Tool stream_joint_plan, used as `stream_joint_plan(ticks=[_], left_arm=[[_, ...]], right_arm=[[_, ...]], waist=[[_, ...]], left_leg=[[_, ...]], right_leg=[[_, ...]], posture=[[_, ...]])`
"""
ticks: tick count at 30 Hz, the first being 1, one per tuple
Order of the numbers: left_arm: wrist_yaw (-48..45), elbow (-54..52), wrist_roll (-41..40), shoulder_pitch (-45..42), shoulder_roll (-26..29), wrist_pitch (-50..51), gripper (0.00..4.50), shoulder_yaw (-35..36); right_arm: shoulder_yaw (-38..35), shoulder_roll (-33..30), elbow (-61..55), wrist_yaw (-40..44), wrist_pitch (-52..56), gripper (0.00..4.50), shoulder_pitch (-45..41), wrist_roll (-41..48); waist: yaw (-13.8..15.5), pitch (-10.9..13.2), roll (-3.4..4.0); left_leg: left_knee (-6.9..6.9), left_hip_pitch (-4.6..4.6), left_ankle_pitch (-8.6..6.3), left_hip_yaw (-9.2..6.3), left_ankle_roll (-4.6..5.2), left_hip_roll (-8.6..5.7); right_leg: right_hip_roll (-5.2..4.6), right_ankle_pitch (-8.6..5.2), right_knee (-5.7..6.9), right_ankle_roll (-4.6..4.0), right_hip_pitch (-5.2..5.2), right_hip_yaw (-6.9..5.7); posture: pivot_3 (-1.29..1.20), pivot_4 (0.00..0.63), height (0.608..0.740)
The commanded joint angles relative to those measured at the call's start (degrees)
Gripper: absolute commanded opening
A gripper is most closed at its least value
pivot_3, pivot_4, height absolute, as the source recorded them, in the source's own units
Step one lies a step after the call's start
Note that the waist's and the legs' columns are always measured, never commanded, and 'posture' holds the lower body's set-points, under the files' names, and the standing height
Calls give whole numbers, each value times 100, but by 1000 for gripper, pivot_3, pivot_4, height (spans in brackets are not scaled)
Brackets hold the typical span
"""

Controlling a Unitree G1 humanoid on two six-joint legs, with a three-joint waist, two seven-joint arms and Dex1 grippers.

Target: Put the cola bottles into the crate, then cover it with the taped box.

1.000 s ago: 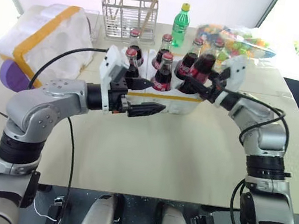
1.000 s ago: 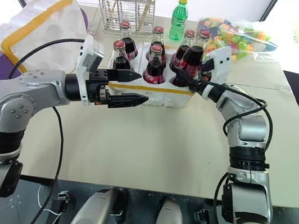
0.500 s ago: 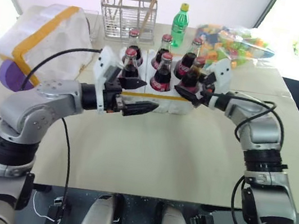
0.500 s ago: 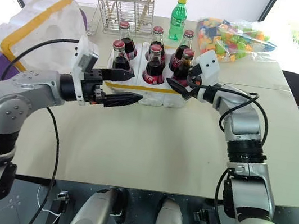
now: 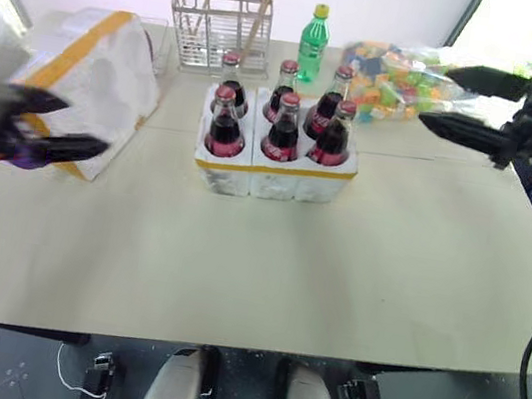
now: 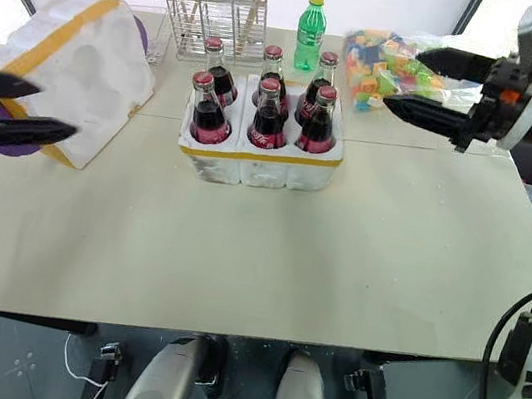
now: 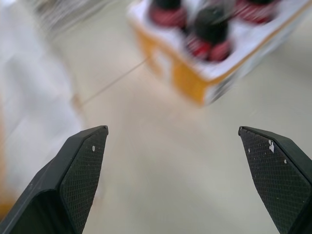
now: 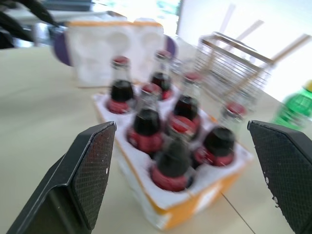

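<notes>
Now both pincers gape wide, empty: left gripper (image 5: 50, 123) beside the taped box (image 5: 94, 71), right gripper (image 5: 461, 101) raised near the bag of blocks, six cola bottles (image 5: 280, 121) seated in the crate (image 5: 275, 173).

Six cola bottles (image 6: 260, 108) show dark brown with red labels and red caps, standing in a white crate (image 6: 258, 158) banded in yellow around its side. The box (image 6: 74, 68) is white with a wide yellow stripe and a purple round object behind it, the tall bottle (image 6: 311, 31) is green with a yellow cap, and the bag of blocks (image 6: 394, 60) is a jumble of red, yellow, green and blue. The rack (image 6: 215, 11) is silver wire on a pale beige table (image 6: 266, 260), and both grippers' fingers (image 8: 90, 170) are black with a fine cross-hatched pattern.
</notes>
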Motion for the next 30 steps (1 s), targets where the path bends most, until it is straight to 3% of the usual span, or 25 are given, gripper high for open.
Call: stream_joint_plan(ticks=[1, 6, 16, 24, 27, 30], left_arm=[[-21, 733, 684, 237, 308, -240, 4500, 60], [-58, 1905, 1299, 18, 420, -1227, 4500, -973], [-585, 3890, 2588, -2267, -508, -2451, 4500, -3552], [-1135, 6035, 3717, -3891, -1405, -3392, 4500, -4459], [-1351, 6537, 3996, -4216, -1554, -3582, 3608, -4577], [-1510, 6816, 4173, -4442, -1664, -3620, 2079, -4595]], right_arm=[[-8, 53, -343, 230, 2, 4415, -148, 272], [107, 99, -600, 376, -29, 4415, -138, 321], [-41, 0, -989, 113, 205, 4415, -124, 496], [-276, -68, -1446, -211, 379, 4415, 212, 694], [-297, -73, -1523, -338, 403, 4500, 259, 711], [-318, -100, -1587, -406, 410, 4500, 291, 720]], waist=[[30, 0, 1], [40, 1, 0], [30, 0, -13], [58, -6, -29], [33, -5, -37], [32, -4, -40]], left_leg=[[0, 0, -2, 2, -3, 0], [-1, -12, -1, 9, -12, -4], [-4, -28, 12, 75, -5, 3], [12, -28, 13, 82, 9, 4], [17, -28, 11, 83, 13, 5], [17, -28, 11, 82, 14, 8]], right_leg=[[-2, 0, -1, 0, -3, 0], [-14, 1, -7, -3, -41, 1], [-15, 11, 16, -9, -53, 2], [-15, 12, 22, -8, -46, 2], [-17, 12, 23, -7, -45, 2], [-18, 12, 26, -7, -47, 2]], posture=[[0, 150, 736], [0, 150, 736], [0, 150, 736], [0, 150, 736], [0, 150, 736], [0, 150, 736]])
